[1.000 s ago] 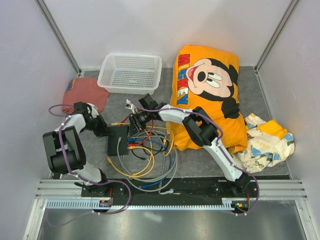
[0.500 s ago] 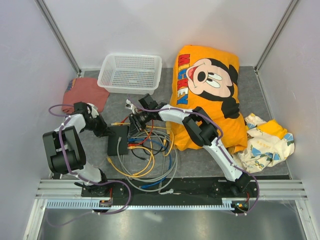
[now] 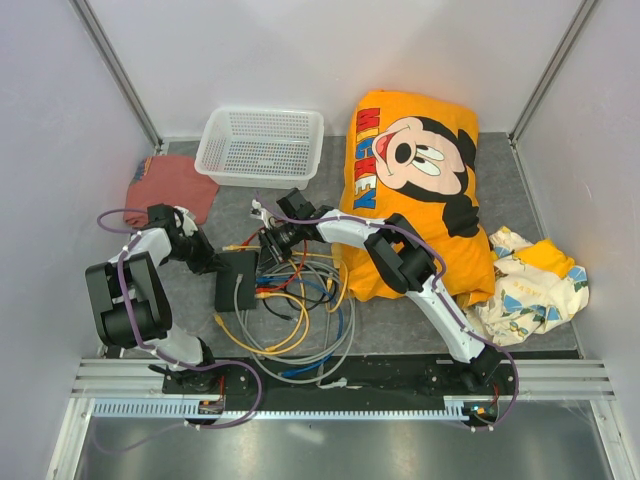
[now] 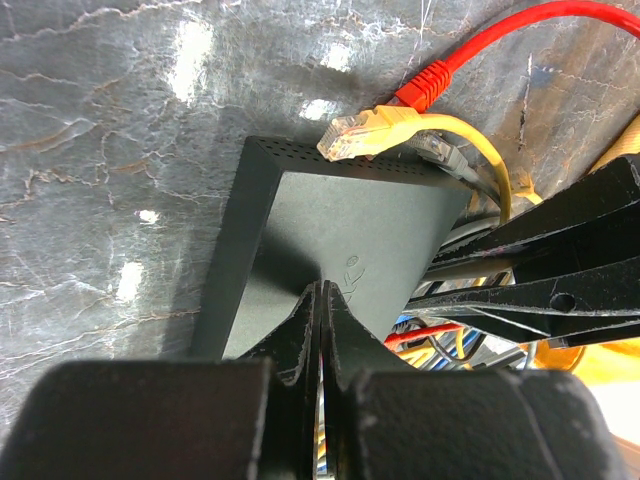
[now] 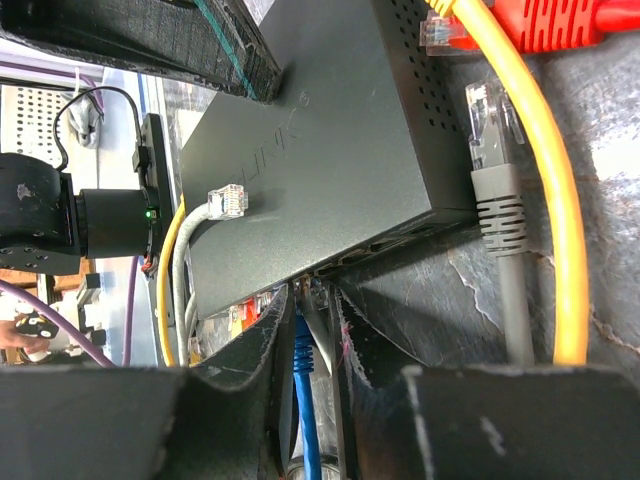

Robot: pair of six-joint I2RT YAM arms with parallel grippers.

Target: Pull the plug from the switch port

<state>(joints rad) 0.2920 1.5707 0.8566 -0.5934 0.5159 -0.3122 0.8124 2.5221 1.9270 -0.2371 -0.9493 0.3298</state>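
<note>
I pin the switch (image 4: 370, 220) under my closed, empty left gripper (image 4: 320, 292) (against sliding); right gripper (image 5: 313, 293) seems clamped on the plug (image 5: 307, 300).

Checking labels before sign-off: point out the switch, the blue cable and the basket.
switch (image 4: 350, 230): left wrist view, top face.
blue cable (image 5: 305, 400): right wrist view, its cord.
basket (image 3: 262, 145): top external view, mesh floor.

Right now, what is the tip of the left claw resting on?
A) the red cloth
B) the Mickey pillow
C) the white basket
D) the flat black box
D: in the left wrist view the left claw, its fingers pressed together, sits tip-down on the top of the black switch.
</note>
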